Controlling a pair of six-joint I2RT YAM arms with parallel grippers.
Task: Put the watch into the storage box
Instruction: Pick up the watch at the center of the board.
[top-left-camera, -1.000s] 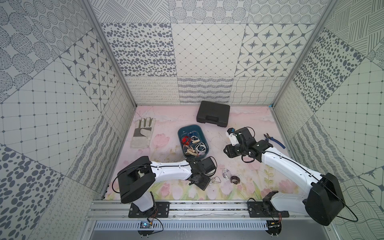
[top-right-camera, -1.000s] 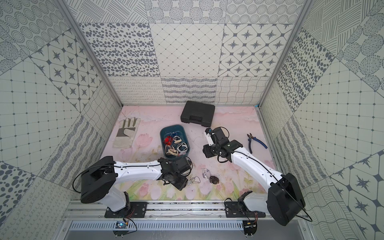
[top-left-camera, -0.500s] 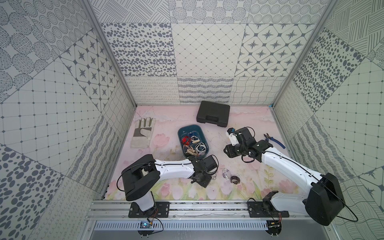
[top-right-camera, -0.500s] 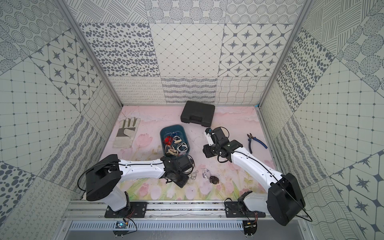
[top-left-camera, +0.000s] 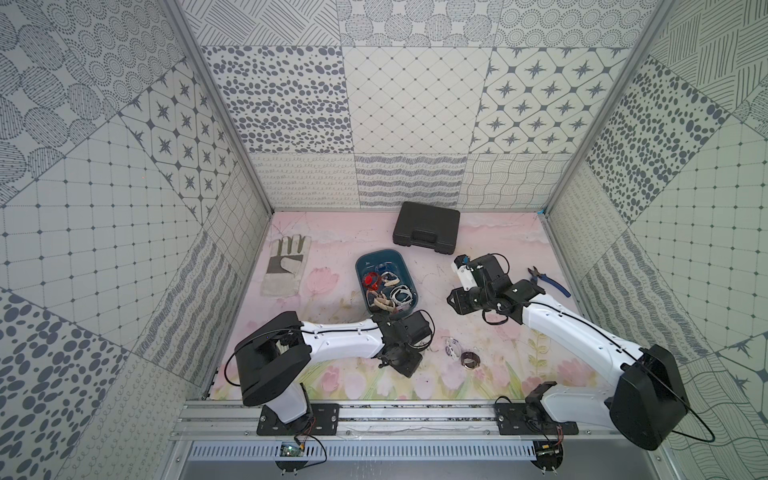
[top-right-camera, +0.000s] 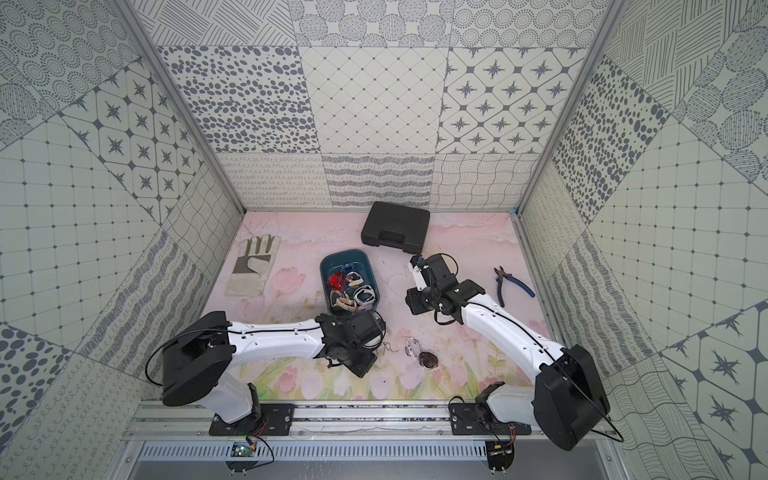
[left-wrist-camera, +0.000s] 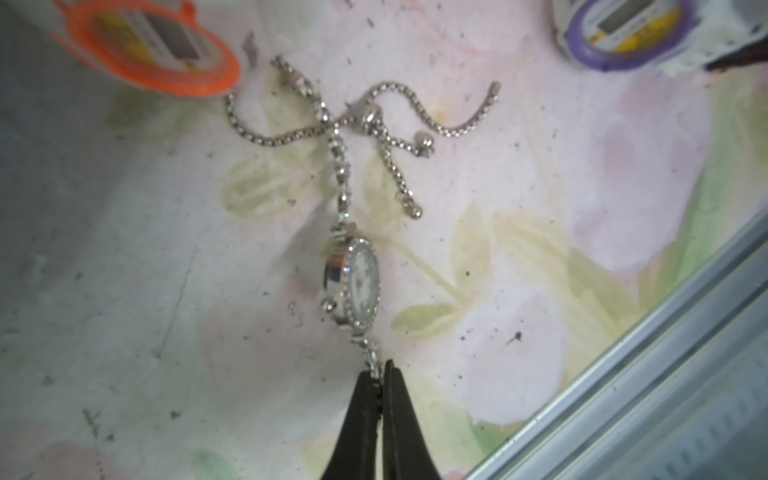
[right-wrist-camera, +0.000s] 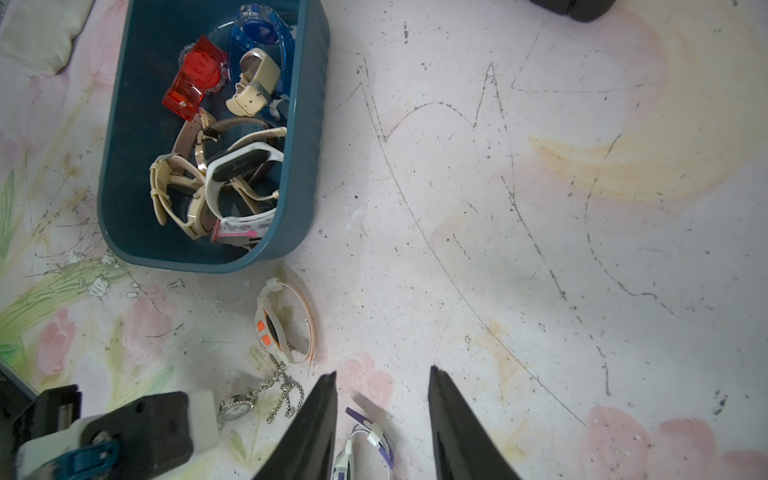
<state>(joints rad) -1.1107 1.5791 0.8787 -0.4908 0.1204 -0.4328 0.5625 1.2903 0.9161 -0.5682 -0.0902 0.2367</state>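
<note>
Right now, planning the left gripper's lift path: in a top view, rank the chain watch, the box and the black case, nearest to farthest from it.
1. Chain watch: its chain pinched in the left gripper, near the front.
2. Box: just behind the gripper, mid-table.
3. Black case: farthest, by the back wall.

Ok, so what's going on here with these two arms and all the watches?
The left gripper is shut on the chain strap of a silver jewelled watch, whose loose chain lies on the floral mat. The teal storage box already holds several watches. The right gripper hangs open above the mat, holding nothing. An orange-and-white watch and a purple-and-white watch lie outside the box.
</note>
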